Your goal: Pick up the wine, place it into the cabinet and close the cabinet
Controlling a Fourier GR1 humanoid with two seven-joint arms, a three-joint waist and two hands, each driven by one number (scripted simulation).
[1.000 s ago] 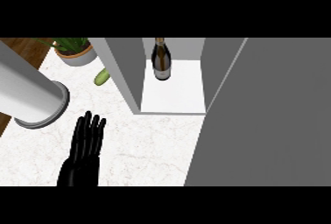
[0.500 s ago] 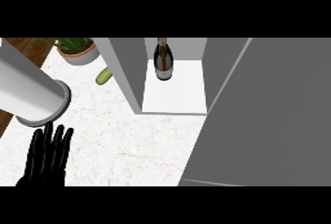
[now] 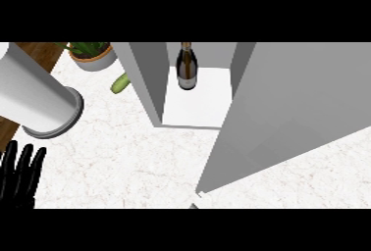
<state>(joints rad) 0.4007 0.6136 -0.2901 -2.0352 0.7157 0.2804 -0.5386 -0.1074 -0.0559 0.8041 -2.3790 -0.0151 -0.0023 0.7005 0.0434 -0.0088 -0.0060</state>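
Head view: wine [image 3: 186, 68] upright inside cabinet [image 3: 148, 73], 12 o'clock, placement judged done; cabinet door [image 3: 290, 112] open, swung toward 4 o'clock, closing judged pending; left hand [image 3: 18, 176] at 8 o'clock, fingers straight, holding nothing; right hand unseen; potted plant [image 3: 91, 53] at 11 o'clock

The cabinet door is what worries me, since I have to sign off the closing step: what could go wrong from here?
1. The wine bottle stands upright inside the cabinet; a hard swing of the door might jolt and tip it.
2. The left hand shows open at the lower left edge, far from the door, and the right hand is out of view, so the door may well stay open.
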